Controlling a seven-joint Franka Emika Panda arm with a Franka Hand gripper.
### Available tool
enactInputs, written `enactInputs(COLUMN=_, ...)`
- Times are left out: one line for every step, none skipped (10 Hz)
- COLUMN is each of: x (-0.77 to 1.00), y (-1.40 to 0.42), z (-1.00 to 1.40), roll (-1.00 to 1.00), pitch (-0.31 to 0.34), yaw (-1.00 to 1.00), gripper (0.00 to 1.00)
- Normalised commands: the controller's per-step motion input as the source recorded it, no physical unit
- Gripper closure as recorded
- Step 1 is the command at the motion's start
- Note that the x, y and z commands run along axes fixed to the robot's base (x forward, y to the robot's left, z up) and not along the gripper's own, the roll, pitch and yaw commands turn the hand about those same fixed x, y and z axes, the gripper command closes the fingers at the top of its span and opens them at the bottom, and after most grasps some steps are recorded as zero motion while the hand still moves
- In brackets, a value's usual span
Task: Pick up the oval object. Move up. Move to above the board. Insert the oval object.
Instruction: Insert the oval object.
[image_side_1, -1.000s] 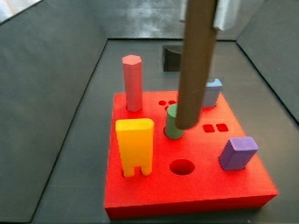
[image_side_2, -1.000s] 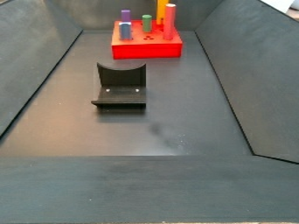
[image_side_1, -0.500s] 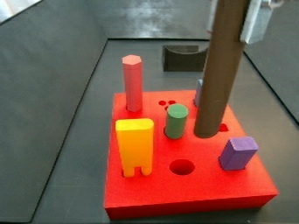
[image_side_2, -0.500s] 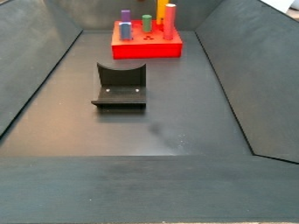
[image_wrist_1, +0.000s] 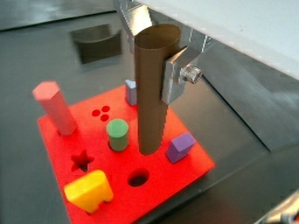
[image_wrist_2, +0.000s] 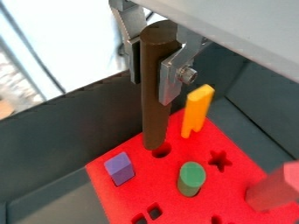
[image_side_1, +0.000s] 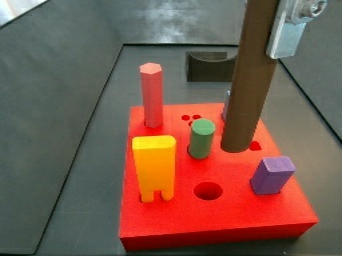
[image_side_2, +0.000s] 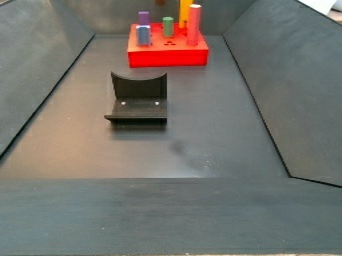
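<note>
The gripper (image_side_1: 271, 30) is shut on the oval object (image_side_1: 251, 80), a long dark-brown peg held upright by its top. Both wrist views show the gripper (image_wrist_1: 155, 68) (image_wrist_2: 155, 68) with silver fingers (image_wrist_1: 176, 77) clamped on the peg (image_wrist_1: 151, 96) (image_wrist_2: 152, 96). The peg's lower end hangs well above the red board (image_side_1: 187, 225), between a green cylinder (image_side_1: 202, 138) and a purple block (image_side_1: 273, 175). It does not touch the board. The board also shows in a wrist view (image_wrist_1: 176, 175) and, far off, in a side view (image_side_2: 167, 55).
On the board stand a salmon hexagonal post (image_side_1: 151, 95) and a yellow peg (image_side_1: 154, 168). A round hole (image_side_1: 209, 190) lies open near the front. The dark fixture (image_side_2: 138, 98) stands mid-floor. Grey bin walls (image_side_1: 54, 60) surround the floor.
The gripper carried the oval object to the right, from in front of the green cylinder to a spot between it and the purple block. It has barely moved in the last half second.
</note>
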Motion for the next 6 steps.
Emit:
enactInputs(x=0.27, y=-0.19, z=-0.43, roll=0.23, pitch=0.114, yaw=-0.48, gripper=1.0)
enactInputs(x=0.29, y=-0.35, z=-0.37, roll=0.37, pitch=0.223, yaw=-0.14, gripper=1.0)
enactInputs(x=0.03, y=-0.33, z=-0.19, roll=0.42, pitch=0.251, yaw=0.0, gripper=1.0)
enactInputs(x=0.11, y=-0.2, z=0.0, roll=0.47, pitch=0.354, yaw=-0.04, gripper=1.0)
enactInputs(x=0.03, y=-0.12, z=0.15, roll=0.45, pitch=0.43, yaw=-0.09, gripper=1.0)
enactInputs(x=0.0, y=0.0, z=0.0, roll=0.22, pitch=0.426, yaw=-0.47, gripper=1.0)
